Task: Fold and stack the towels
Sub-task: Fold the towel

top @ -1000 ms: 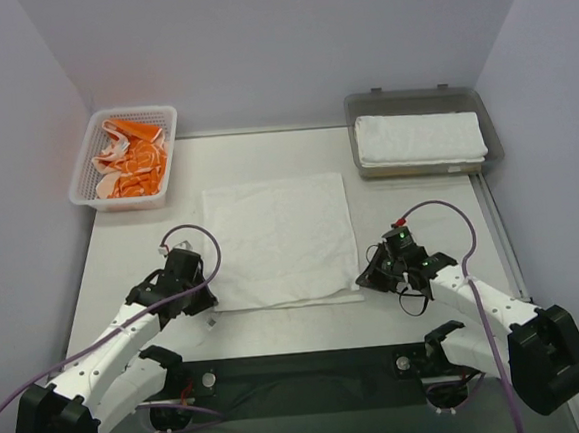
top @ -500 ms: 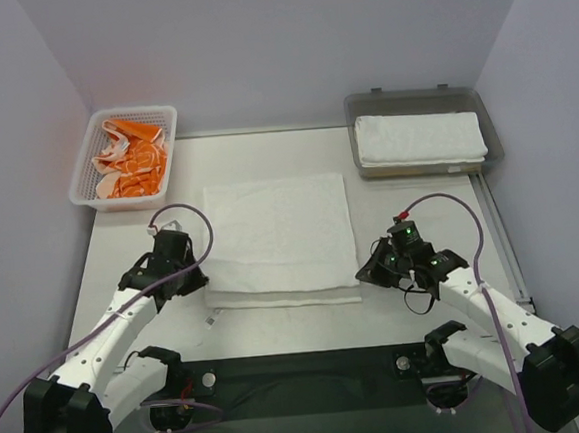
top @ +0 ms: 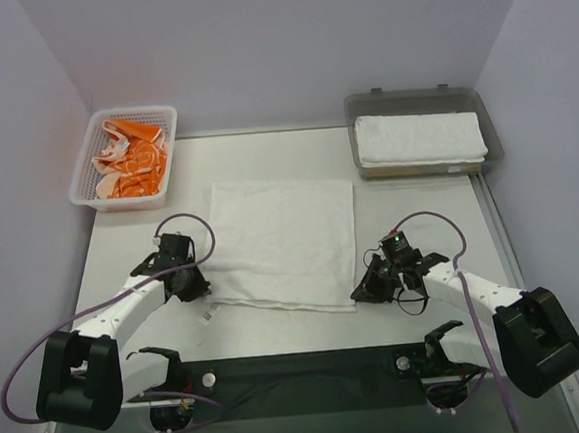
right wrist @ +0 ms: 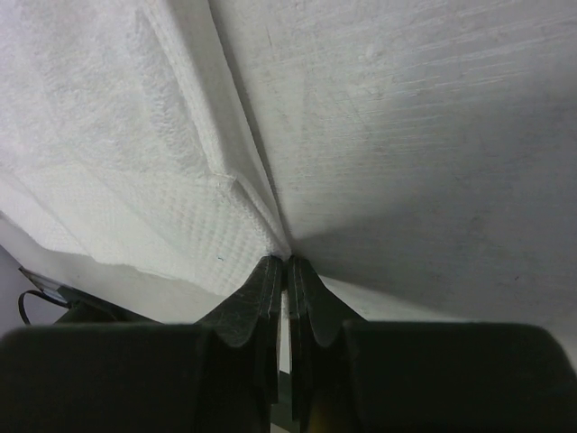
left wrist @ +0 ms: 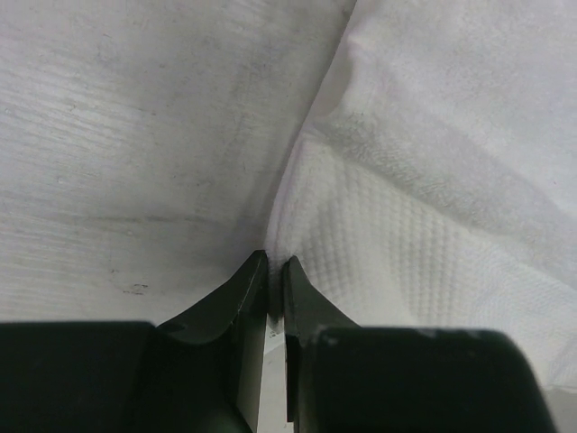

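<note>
A plain white towel (top: 283, 239) lies spread on the table's middle, its near edge lifted and skewed. My left gripper (top: 203, 286) is shut on the towel's near left corner (left wrist: 361, 262). My right gripper (top: 362, 293) is shut on the near right corner (right wrist: 180, 216). A folded white towel (top: 420, 137) lies in the grey tray (top: 491, 130) at the back right. Orange-and-white towels (top: 132, 159) are heaped in the white mesh basket (top: 80, 173) at the back left. No striped towel shows.
The grey table top (top: 415, 212) is walled by pale lilac panels on three sides. A dark rail (top: 302, 371) with the arm bases runs along the near edge. Purple cables loop over both arms.
Both grippers pulled the towel's near edge back toward the arm bases, bringing the upper layer's edge over the lower layer's edge. The right gripper came nearer; the towel now lies skewed.
</note>
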Robot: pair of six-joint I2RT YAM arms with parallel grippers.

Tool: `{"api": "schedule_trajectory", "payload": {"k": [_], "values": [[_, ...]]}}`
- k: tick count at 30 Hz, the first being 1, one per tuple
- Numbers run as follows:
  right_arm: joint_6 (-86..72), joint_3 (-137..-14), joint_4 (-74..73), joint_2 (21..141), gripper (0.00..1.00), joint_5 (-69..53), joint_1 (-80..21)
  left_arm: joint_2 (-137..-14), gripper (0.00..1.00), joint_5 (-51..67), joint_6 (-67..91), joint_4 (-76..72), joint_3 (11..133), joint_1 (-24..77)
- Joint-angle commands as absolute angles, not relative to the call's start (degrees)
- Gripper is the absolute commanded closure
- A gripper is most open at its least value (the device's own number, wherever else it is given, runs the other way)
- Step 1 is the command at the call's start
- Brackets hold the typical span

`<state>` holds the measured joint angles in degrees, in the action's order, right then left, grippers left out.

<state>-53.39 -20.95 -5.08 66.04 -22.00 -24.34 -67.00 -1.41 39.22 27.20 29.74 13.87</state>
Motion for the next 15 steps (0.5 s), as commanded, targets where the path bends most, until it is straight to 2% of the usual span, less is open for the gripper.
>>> {"api": "schedule_trajectory", "payload": {"k": [1,3,9,15], "values": [[-53.0,-20.2,-7.0,67.4,1.00,-20.9,-24.1,-70.3,0.85,-1.1,38.9,25.6,29.4,13.4],[-52.6,-20.2,-7.6,66.3,1.00,-20.5,-24.1,-69.7,0.82,-1.1,38.7,26.1,29.4,13.4],[-50.4,-23.5,-13.3,61.9,1.00,-20.0,-24.1,-65.1,0.85,-3.5,37.5,29.2,30.2,13.4],[-50.9,-28.7,-19.4,57.6,1.00,-21.2,-24.6,-66.6,0.86,-2.5,38.1,29.4,29.8,13.4]]}}
